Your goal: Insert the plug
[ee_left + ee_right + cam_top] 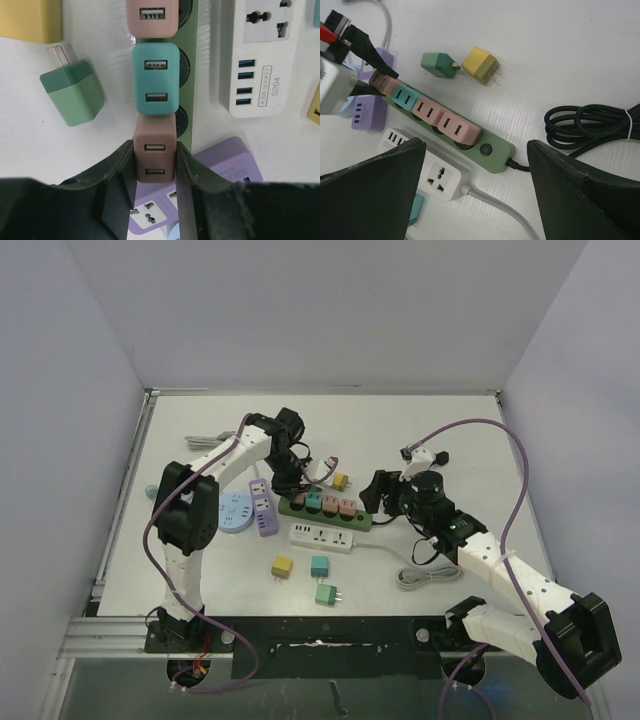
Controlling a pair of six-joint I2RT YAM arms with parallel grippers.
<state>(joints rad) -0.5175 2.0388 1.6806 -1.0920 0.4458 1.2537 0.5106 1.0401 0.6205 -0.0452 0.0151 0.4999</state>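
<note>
**A:** Progress on the plug?

**B:** Looks close to done. Seeing the brown plug [154, 136] down in the end socket of the green strip [502, 150], just beside a teal plug [155, 80], with pink plugs [454, 127] filling the sockets further along.

**A:** Pushed fully home?

**B:** Cannot confirm from these angles. Appears level with the teal plug, so probably seated or nearly so.

**A:** And the left end effector [155, 162]?

**B:** Closed on the brown plug, pinching it on both flanks. Not let go yet.

**A:** Right end effector [383, 492]?

**B:** Spread wide, gripping nothing. Hovering near the switch end of the green strip, above the worktop [545, 50].

**A:** Left to do, then?

**B:** Likely a last downward press if needed, then opening up and lifting clear.

**A:** Anything else waiting?

**B:** Noting a green plug [439, 65] and a yellow plug [480, 64] lying loose on the worktop near the strip. Cannot say whether wanted, and cannot spot a free socket on the green strip anyway.
</note>
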